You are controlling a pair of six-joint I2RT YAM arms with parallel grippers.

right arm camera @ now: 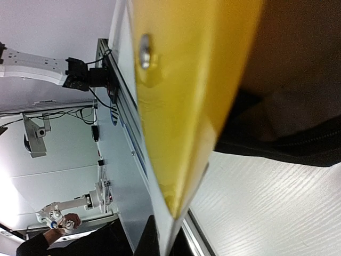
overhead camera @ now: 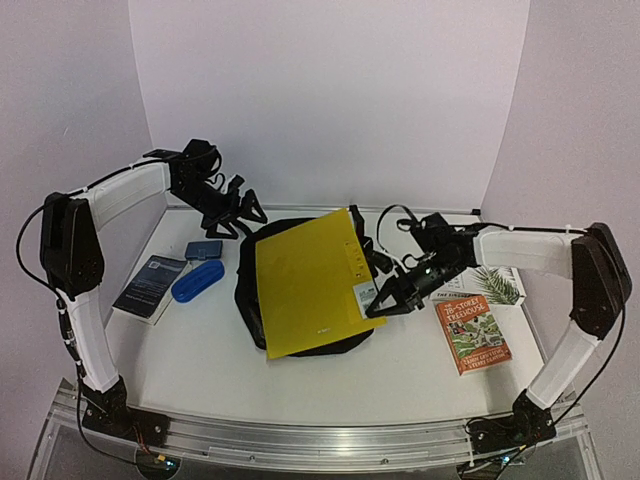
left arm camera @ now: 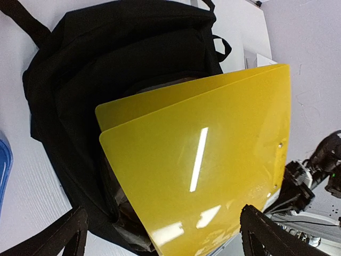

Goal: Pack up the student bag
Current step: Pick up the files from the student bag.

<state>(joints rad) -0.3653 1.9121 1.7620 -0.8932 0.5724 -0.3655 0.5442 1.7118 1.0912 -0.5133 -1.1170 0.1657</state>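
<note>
The student bag point(overhead camera: 250, 300) is a black backpack lying in the middle of the table, also seen in the left wrist view point(left arm camera: 106, 69). A yellow plastic folder point(overhead camera: 310, 280) lies tilted over it, one edge at the bag's open mouth, where greyish lining point(left arm camera: 128, 216) shows. My right gripper point(overhead camera: 385, 300) is shut on the folder's right edge; in the right wrist view the folder point(right arm camera: 181, 96) runs down between the gripper's point(right arm camera: 170, 242) jaws. My left gripper point(overhead camera: 225, 212) is open and empty, above the bag's back left. In its own view, the gripper point(left arm camera: 162, 234) has its fingers point(left arm camera: 58, 237) spread wide over the folder point(left arm camera: 202, 170).
A blue pencil case point(overhead camera: 197, 281), a small grey-blue box point(overhead camera: 203, 249) and a dark booklet point(overhead camera: 150, 285) lie left of the bag. An orange book point(overhead camera: 473, 334) and a white book with a palm print point(overhead camera: 492, 284) lie at the right. White walls surround the table.
</note>
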